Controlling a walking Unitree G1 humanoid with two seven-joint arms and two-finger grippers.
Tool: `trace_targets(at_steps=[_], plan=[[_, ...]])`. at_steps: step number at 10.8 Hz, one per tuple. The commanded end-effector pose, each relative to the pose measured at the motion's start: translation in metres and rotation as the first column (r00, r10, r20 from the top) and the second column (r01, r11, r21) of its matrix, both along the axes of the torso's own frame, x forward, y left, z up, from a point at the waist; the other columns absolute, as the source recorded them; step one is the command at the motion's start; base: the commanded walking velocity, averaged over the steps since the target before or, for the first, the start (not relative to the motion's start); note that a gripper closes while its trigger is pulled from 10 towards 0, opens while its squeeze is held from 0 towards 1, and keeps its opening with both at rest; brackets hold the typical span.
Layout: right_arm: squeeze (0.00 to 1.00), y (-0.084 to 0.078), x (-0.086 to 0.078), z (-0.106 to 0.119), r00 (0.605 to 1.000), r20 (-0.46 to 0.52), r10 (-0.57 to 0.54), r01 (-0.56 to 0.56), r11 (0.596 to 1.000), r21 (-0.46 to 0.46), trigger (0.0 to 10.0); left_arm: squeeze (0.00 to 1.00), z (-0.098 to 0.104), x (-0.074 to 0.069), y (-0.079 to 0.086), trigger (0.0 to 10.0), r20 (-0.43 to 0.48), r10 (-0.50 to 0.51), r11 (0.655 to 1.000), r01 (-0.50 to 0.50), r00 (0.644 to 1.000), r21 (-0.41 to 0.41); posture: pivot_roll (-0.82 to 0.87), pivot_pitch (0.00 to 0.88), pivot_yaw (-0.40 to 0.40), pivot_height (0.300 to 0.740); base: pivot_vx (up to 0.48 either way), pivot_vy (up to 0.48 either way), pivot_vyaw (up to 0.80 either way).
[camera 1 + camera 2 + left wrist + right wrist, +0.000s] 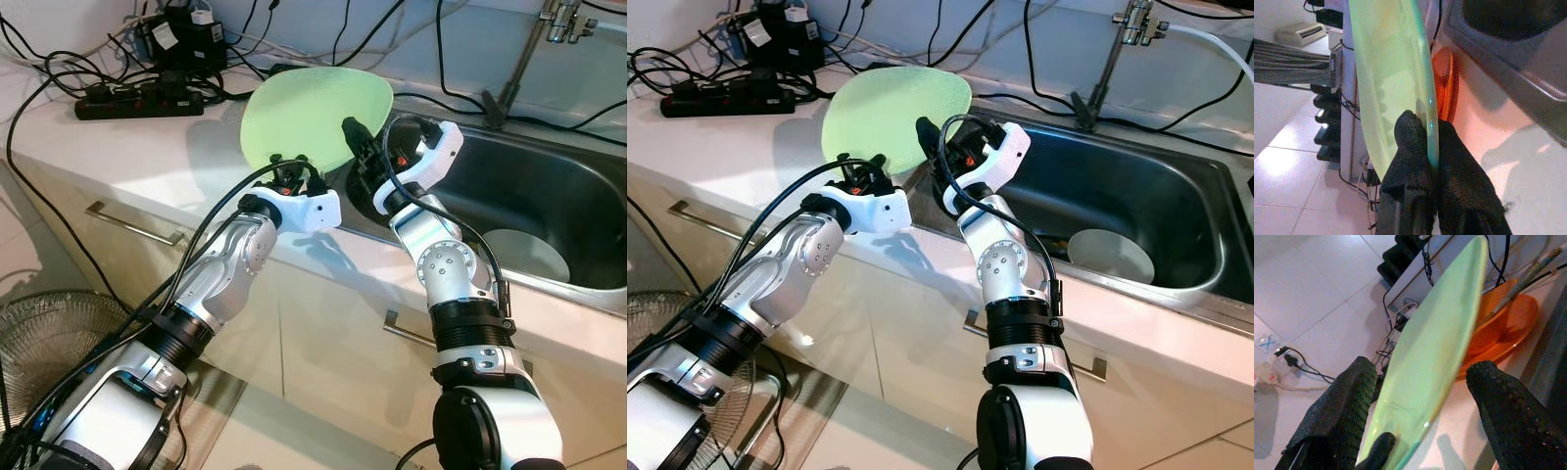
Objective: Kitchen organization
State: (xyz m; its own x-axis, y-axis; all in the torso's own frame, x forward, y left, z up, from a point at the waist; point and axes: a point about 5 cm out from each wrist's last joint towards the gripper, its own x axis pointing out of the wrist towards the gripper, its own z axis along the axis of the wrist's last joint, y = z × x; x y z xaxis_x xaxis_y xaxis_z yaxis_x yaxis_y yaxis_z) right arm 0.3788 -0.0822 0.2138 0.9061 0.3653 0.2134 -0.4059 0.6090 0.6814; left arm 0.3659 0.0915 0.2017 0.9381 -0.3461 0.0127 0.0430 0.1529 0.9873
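We see the left pincer [1432,142] clamped on the rim of the round pale-green plastic plate [313,117] — held upright over the white worktop [147,157], beside the steel sink [549,196]. Right pincer [1422,396] spread open, straddling the plate's edge — not gripping.

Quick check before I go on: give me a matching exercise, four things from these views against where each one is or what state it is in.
Things:
1. green plate
2. white bowl
3. orange dish
4. black power strip

Places or states:
A. lying in the sink basin
B. on the counter, far left by the wall
C. held on edge, pinched by the left gripper
D. on the counter behind the plate

Pairs: 1-C, 2-A, 3-D, 4-B

The right gripper straddles the plate's rim, fingers open.
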Motion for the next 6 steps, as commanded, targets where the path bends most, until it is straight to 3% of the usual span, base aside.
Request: trace_targets(at_steps=[1,3,4,5,6], plan=[[0.0,-0.003,0.001,-0.008,0.999,-0.031,-0.018,0.018,1.0,-0.018,10.0,0.0,0.02,0.002,-0.004,10.0,0.086,-0.014,1.0,0.015,0.996,-0.009,0.24,0.0,-0.022,0.74,0.0,0.0,0.0],[0.0,-0.007,0.005,-0.012,0.995,-0.07,-0.067,0.066,0.998,-0.016,10.0,0.0,0.015,-0.001,-0.009,10.0,0.068,-0.064,0.998,0.063,0.996,0.012,0.24,0.0,-0.023,0.74,0.0,0.0,0.0],[0.0,-0.009,0.006,-0.012,0.993,-0.081,-0.08,0.08,0.997,-0.011,7.3,0.0,0.012,-0.004,-0.011,10.0,0.059,-0.08,0.997,0.079,0.995,0.019,0.24,0.0,-0.023,0.74,0.0,0.0,0.0],[0.0,-0.01,0.007,-0.011,0.993,-0.084,-0.087,0.087,0.996,-0.001,3.9,0.0,0.011,-0.005,-0.011,10.0,0.054,-0.088,0.996,0.087,0.995,0.026,0.24,0.0,-0.024,0.74,0.0,0.0,0.0],[0.0,-0.01,0.009,-0.01,0.992,-0.089,-0.093,0.094,0.995,0.013,2.9,0.0,0.008,-0.007,-0.013,10.0,0.044,-0.103,0.994,0.101,0.994,0.036,0.24,0.0,-0.023,0.74,0.0,0.0,0.0]])
